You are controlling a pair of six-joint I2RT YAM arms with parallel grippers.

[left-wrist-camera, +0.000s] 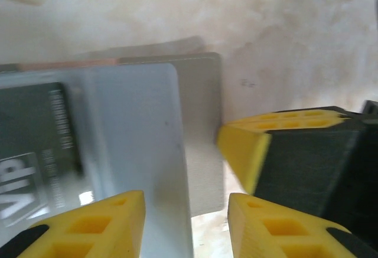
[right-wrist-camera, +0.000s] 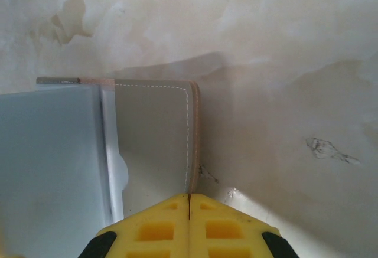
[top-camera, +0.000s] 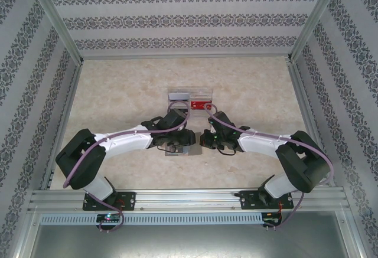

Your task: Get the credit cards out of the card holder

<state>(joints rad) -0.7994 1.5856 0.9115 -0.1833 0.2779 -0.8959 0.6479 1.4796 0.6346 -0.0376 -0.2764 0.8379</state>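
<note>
The grey card holder (top-camera: 175, 151) lies open on the table between both grippers. In the left wrist view a pale blue-grey plastic sleeve lies over the holder's grey panel (left-wrist-camera: 202, 92), and a dark card printed "VIP" (left-wrist-camera: 35, 152) lies at its left. My left gripper (left-wrist-camera: 186, 202) is open, one finger over the pale sleeve and the sleeve's edge running through the gap. My right gripper (right-wrist-camera: 189, 202) is shut, its tips at the stitched right edge of the holder (right-wrist-camera: 153, 140). A reddish credit card (top-camera: 201, 103) lies in the clear box.
The clear two-compartment box (top-camera: 189, 94) stands just beyond the grippers, a grey item in its left half. Patterned walls and metal rails close in the marble table (top-camera: 118, 92) on three sides, with bare surface left and right of the arms.
</note>
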